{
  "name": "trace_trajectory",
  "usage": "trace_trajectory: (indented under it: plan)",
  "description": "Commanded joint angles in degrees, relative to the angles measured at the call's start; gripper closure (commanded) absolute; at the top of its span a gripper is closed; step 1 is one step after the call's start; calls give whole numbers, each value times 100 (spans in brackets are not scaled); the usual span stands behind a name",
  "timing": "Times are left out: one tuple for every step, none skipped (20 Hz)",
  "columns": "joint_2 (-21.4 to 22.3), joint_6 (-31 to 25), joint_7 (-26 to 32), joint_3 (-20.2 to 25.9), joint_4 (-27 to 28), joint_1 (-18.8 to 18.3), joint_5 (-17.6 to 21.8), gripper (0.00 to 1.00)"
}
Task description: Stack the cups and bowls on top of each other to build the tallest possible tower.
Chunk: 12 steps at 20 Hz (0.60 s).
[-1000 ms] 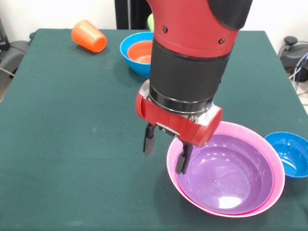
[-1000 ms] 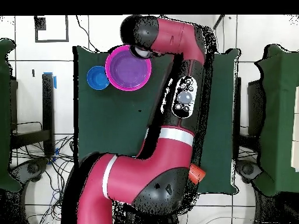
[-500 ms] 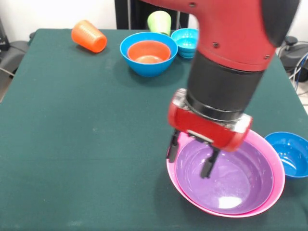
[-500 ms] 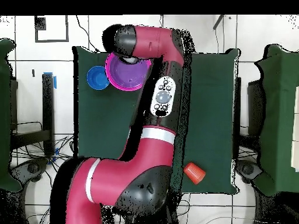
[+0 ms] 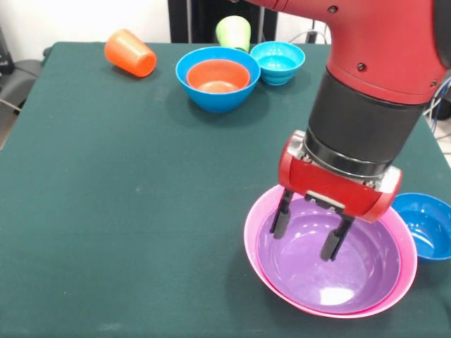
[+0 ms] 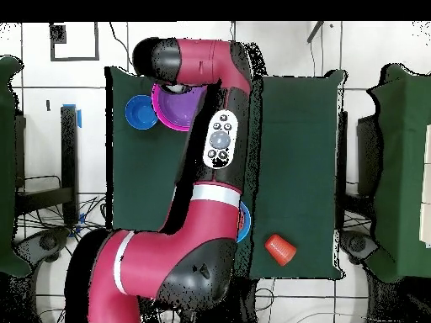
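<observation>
My gripper [image 5: 305, 236] is open and empty, its fingers hanging above the large purple bowl [image 5: 338, 274], which is nested in the huge pink bowl [image 5: 249, 243]. A dark blue bowl [image 5: 427, 222] sits right beside this pair. At the far side a small orange bowl [image 5: 218, 75] rests inside the medium blue bowl [image 5: 190, 90], with a cyan bowl [image 5: 280, 60] and an upright lime green cup [image 5: 235, 32] next to it. The orange ribbed cup [image 5: 130, 53] lies on its side at the far left. In the overhead view the arm hides the gripper; purple bowl [image 6: 180, 108] partly shows.
The green table [image 5: 106, 197] carries everything. In the overhead view the dark blue bowl [image 6: 138, 112] lies by the table's left edge, the orange cup [image 6: 280, 249] near the bottom right corner, and the arm covers the middle.
The arm has swung rightward in the front view, from the pink bowl's left rim to over the purple bowl's middle. The gripper stayed open. No bowl or cup moved.
</observation>
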State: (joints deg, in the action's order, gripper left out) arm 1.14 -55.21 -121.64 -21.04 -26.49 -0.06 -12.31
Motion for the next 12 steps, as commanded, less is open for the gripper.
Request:
trace_trajectory:
  plan:
    - [-590,84,1023,880,167,-381,91,0]
    - [-706,100,1142,948,282,-434,69,0]
    - [-790,127,1272,948,396,-460,103,0]
    - [-874,153,1402,949,510,-487,137,0]
    - [-972,89,1517,904,680,-508,176,0]
    - [-1038,86,1629,875,771,-522,214,0]
    - [-1105,83,1740,845,861,-535,252,0]
    - [-1155,108,1821,822,902,-537,279,0]
    - [-1210,116,1859,763,968,-535,310,0]
    - [-1246,89,1919,724,987,-524,340,0]
    - [-1249,151,1997,718,955,-510,376,0]
    - [-1253,214,2076,712,923,-497,412,0]
